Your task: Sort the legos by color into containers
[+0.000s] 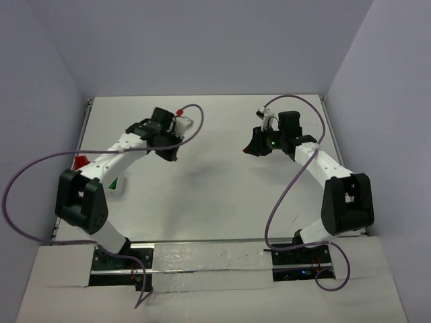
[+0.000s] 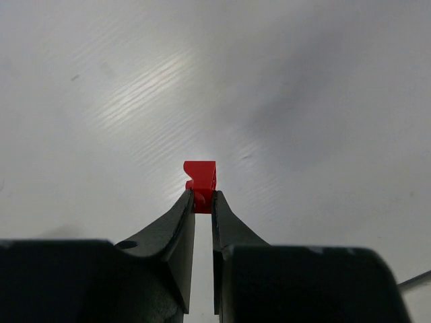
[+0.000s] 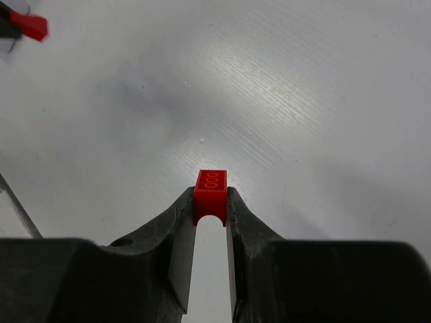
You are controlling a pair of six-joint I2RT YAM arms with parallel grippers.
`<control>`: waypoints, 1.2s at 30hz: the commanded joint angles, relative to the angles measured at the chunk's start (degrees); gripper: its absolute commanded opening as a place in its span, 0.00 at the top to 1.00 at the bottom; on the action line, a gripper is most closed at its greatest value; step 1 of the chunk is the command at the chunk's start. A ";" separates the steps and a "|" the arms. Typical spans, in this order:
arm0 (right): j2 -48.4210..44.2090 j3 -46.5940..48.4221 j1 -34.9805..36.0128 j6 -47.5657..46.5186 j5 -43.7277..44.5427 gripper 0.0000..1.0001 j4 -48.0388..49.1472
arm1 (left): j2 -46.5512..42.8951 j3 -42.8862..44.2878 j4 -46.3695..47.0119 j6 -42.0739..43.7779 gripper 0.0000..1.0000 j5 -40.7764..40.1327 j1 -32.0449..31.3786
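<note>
My left gripper (image 2: 203, 196) is shut on a small red brick (image 2: 201, 176), gripped by its lower end and held above the bare white table. In the top view the left gripper (image 1: 171, 155) hangs over the table's left-middle. My right gripper (image 3: 211, 200) is shut on a red arch-shaped brick (image 3: 211, 190) with three studs on top. In the top view the right gripper (image 1: 249, 149) is right of centre. No other bricks show on the table.
A white bin with red and green pieces in it stands at the table's left edge (image 1: 73, 168), partly hidden by the left arm. Purple cables loop beside both arms. A small red piece (image 3: 30, 25) shows at the right wrist view's top left.
</note>
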 commanded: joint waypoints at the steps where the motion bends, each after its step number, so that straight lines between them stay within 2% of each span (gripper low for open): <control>1: 1.03 3.69 1.84 -0.09 -1.00 1.00 0.68 | -6.26 -0.87 -8.93 -2.11 1.00 -4.00 7.53; 5: 1.86 5.34 3.42 -0.18 -0.64 1.00 0.21 | -9.58 -0.60 -13.66 -3.58 1.00 -8.97 14.55; 13: 4.21 9.00 7.45 -0.27 0.28 1.00 -0.45 | -19.28 -1.95 -19.84 -0.06 1.00 -9.92 28.73; 22: 5.70 10.90 10.34 -0.55 0.62 1.00 -1.47 | -23.97 -2.87 -22.89 0.65 1.00 -12.15 36.90; 29: 6.93 15.68 11.84 -2.10 0.36 1.00 -4.79 | -25.71 -2.09 -24.21 5.43 1.00 -15.41 42.95; 36: 8.37 19.39 12.82 -3.25 0.74 1.00 -7.81 | -25.16 -3.66 -22.82 7.15 1.00 -15.57 44.97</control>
